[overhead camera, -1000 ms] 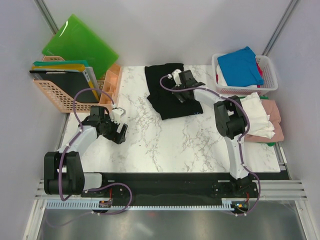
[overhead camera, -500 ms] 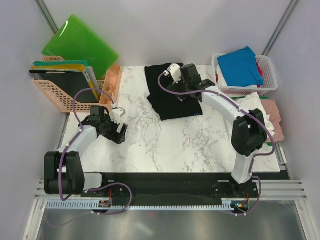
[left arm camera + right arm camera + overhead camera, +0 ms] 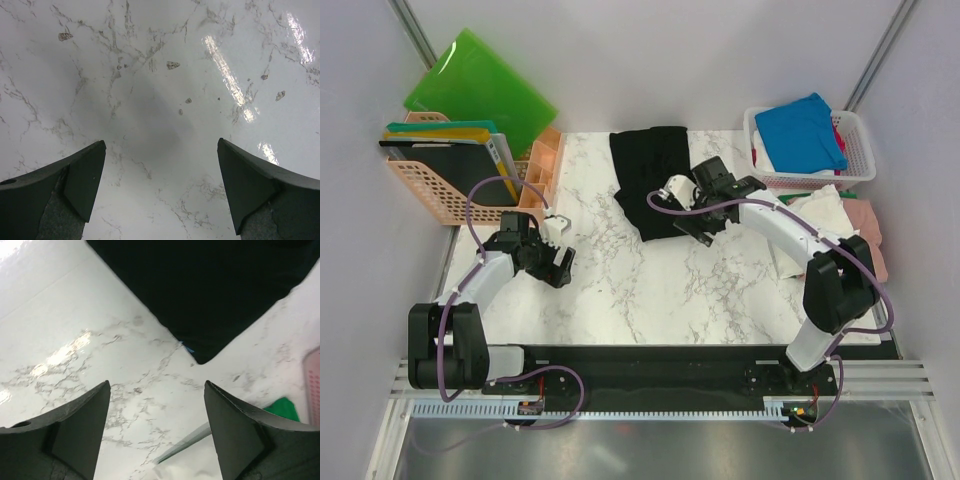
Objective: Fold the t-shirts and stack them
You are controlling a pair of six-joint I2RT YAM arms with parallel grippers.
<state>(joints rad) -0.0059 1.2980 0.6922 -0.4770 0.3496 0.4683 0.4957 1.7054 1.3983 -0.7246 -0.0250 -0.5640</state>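
A folded black t-shirt (image 3: 655, 180) lies at the back middle of the marble table; its corner shows in the right wrist view (image 3: 210, 290). A bright blue t-shirt (image 3: 802, 130) lies in the white basket (image 3: 863, 160). A white t-shirt (image 3: 832, 228) and a pink one (image 3: 870, 235) lie piled at the right edge. A bit of green cloth (image 3: 282, 407) shows by the pile. My right gripper (image 3: 705, 222) (image 3: 156, 387) is open and empty, just off the black shirt's near right corner. My left gripper (image 3: 558, 268) (image 3: 161, 142) is open and empty over bare marble.
An orange basket (image 3: 435, 195) with folders stands at the back left, with a stiff green board (image 3: 480, 85) behind it. A small orange tray (image 3: 542, 168) stands beside the basket. The table's near edge meets a black strip (image 3: 650, 355).
My right gripper has come off the top of the black shirt and moved nearer and rightward, open. The left arm has not moved.
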